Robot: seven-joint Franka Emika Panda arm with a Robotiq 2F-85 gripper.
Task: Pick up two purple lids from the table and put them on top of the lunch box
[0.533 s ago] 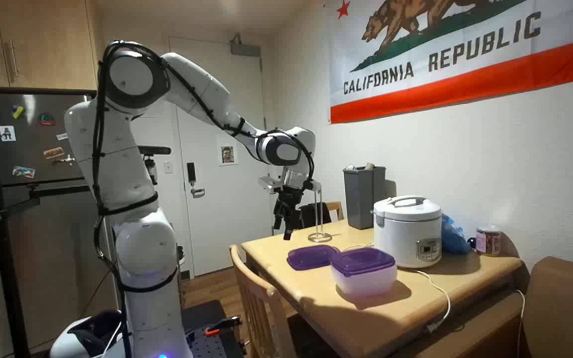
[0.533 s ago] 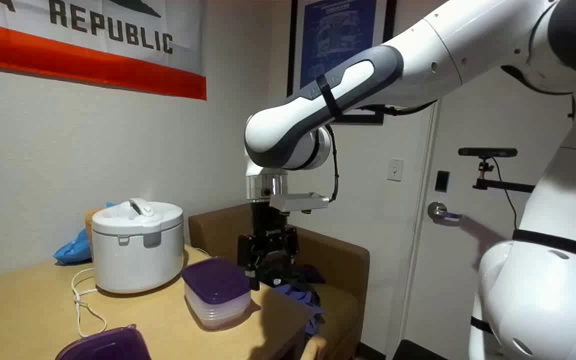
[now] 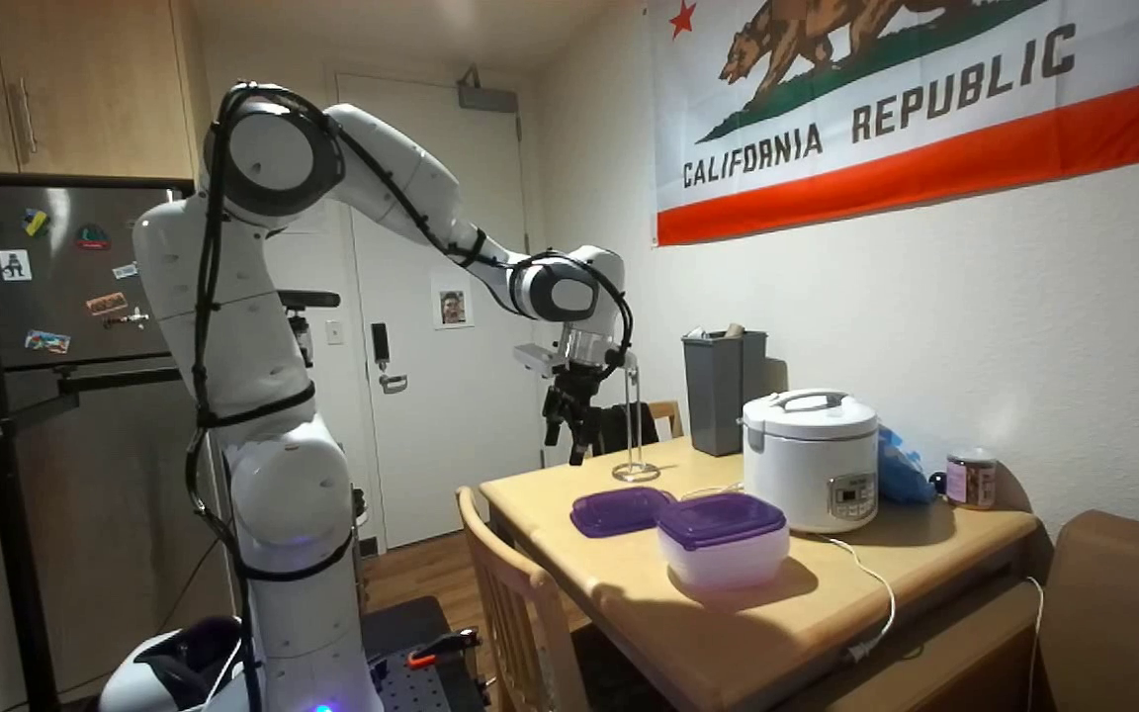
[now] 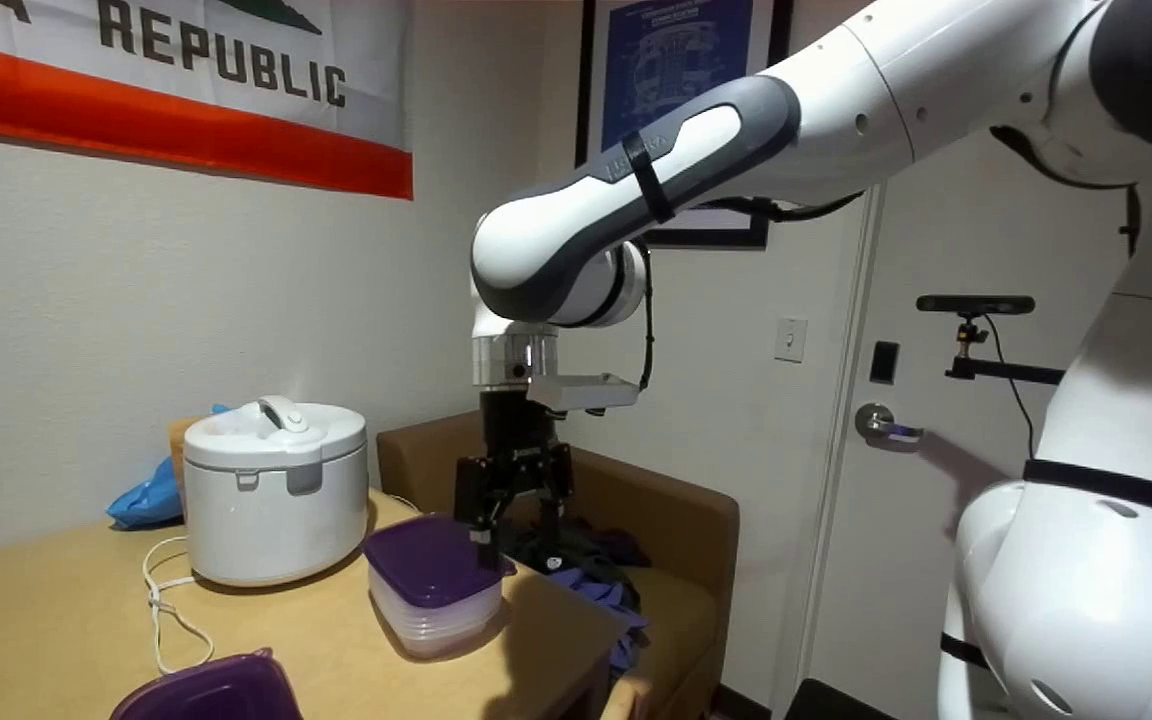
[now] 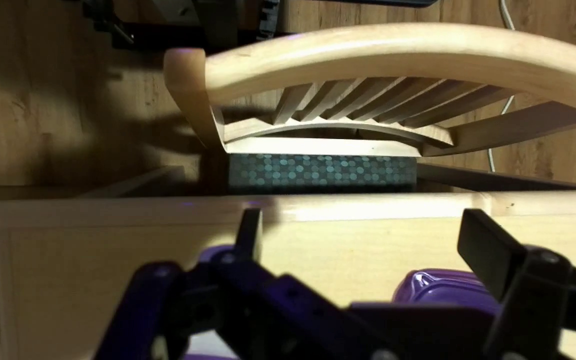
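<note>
- One loose purple lid [image 3: 614, 514]: flat on the table [image 3: 817, 613], apart from the lunch box [image 3: 728, 566]; not yet placed.
- One seated purple lid [image 3: 725, 519]: on top of the lunch box; half the task, by judgement, complete.
- One gripper [image 5: 368, 240]: jaws spread wide, nothing between them, hanging well above the table.
- Governing relation: the loose purple lid lies below the gripper and farther in from the table edge beside the wooden chair [image 5: 403, 40]. In the wrist view the gap between the jaws frames mostly that edge and bare table, the lid entering only low at the right. The next move, as judged, calls for a shift inward over the lid, then a descent.
- One white cooker [image 3: 812, 475]: on the table, near the lunch box.
- Long axis of the loose purple lid [image 4: 216, 690]: undetermined; the lower border cuts it off in an exterior view, and the gripper covers much of it in the wrist view.
- Lunch box, wrist view: mostly masked by the gripper.
</note>
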